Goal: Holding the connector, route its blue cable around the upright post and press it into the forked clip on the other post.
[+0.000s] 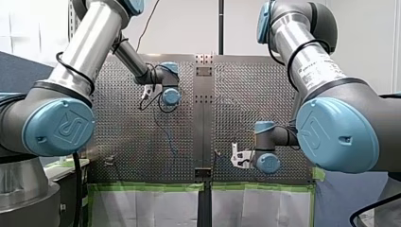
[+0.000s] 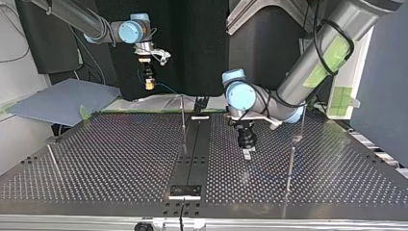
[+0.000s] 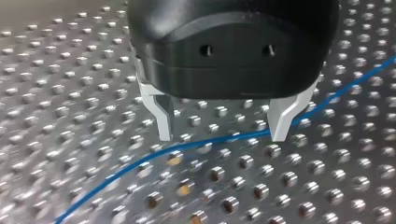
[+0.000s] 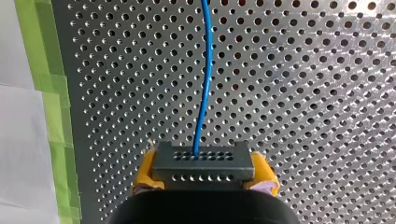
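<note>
In the right wrist view, my right gripper has its yellow pads shut on a grey connector. A blue cable runs out of the connector and away over the perforated table. In the top view this gripper hangs high at the left, above the table's far edge. My left gripper is open, its metal fingers just above the table. The blue cable lies on the table and passes under its fingertips. In the top view the left gripper is low, right of the centre strip.
Thin upright posts stand on the table: one by the centre strip, one at the top view's right, one at its left. Green tape and white sheeting border the table near my right gripper.
</note>
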`<state>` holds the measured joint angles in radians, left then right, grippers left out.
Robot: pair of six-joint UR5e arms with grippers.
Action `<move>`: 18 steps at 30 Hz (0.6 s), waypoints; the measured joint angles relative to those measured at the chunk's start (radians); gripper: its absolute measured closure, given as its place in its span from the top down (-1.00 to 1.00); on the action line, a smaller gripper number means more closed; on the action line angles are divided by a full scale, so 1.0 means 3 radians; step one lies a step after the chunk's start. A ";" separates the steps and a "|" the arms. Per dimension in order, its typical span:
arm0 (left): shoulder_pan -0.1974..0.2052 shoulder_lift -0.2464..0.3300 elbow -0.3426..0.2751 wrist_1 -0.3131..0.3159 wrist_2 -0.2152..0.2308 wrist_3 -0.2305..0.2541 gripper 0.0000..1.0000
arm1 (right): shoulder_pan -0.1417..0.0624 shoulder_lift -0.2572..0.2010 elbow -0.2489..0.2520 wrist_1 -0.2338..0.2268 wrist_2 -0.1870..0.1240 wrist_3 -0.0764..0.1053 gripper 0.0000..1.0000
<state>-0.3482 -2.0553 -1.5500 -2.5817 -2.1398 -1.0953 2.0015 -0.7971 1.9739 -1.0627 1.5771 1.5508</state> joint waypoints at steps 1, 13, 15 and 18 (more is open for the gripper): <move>-0.0003 -0.0023 0.0000 -0.0005 -0.0002 0.0026 1.00 | 0.0001 0.0000 0.0000 0.0002 0.0000 -0.0001 -1.00; -0.0033 -0.0144 -0.0074 0.0018 -0.0004 0.0170 1.00 | 0.0001 0.0001 -0.0001 0.0023 0.0000 -0.0004 -1.00; -0.0032 -0.0146 -0.0112 0.0061 0.0005 0.0192 1.00 | 0.0001 0.0000 -0.0001 0.0023 0.0000 -0.0004 -1.00; -0.0025 -0.0147 -0.0154 0.0105 0.0022 0.0233 1.00 | 0.0001 0.0000 -0.0001 0.0022 0.0000 -0.0004 -1.00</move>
<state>-0.3557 -2.0993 -1.5963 -2.5503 -2.1332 -1.0254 2.0019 -0.7970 1.9736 -1.0563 1.5771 1.5496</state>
